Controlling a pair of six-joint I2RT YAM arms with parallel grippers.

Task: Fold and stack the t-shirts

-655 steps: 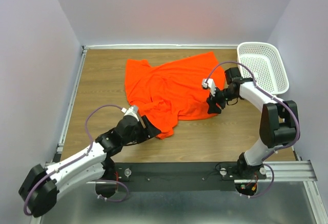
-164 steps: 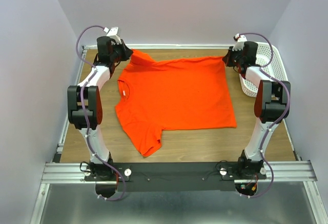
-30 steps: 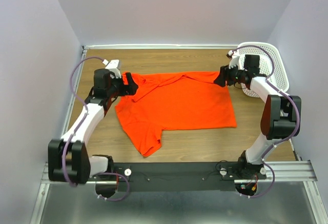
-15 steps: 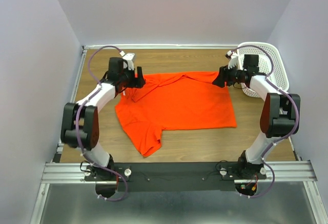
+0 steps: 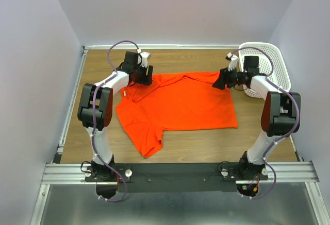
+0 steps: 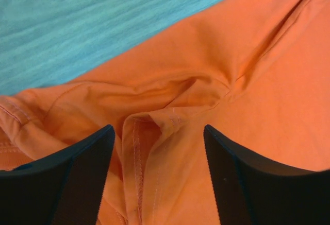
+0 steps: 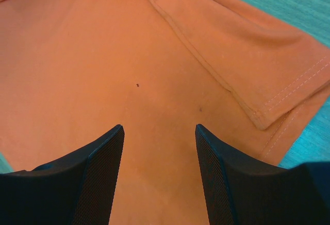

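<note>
The orange-red t-shirt (image 5: 180,104) lies spread on the wooden table, with its far edge folded over toward me and one sleeve pointing at the near left. My left gripper (image 5: 146,75) hovers at the far left corner of the shirt. In the left wrist view its jaws (image 6: 158,132) stand open astride a bunched fold of stitched hem of the t-shirt (image 6: 232,70). My right gripper (image 5: 219,81) is at the shirt's far right corner. It is open (image 7: 159,128) over flat fabric of the t-shirt (image 7: 103,55), beside the folded-over hem.
A white perforated basket (image 5: 265,68) stands at the far right corner, just behind the right arm. Bare wooden table (image 5: 103,132) shows left of the shirt and along the near edge. Walls close in on three sides.
The left arm has swung from left of the shirt to its far left corner, and its jaws are about as wide open as before. The right arm and the shirt have barely moved.
</note>
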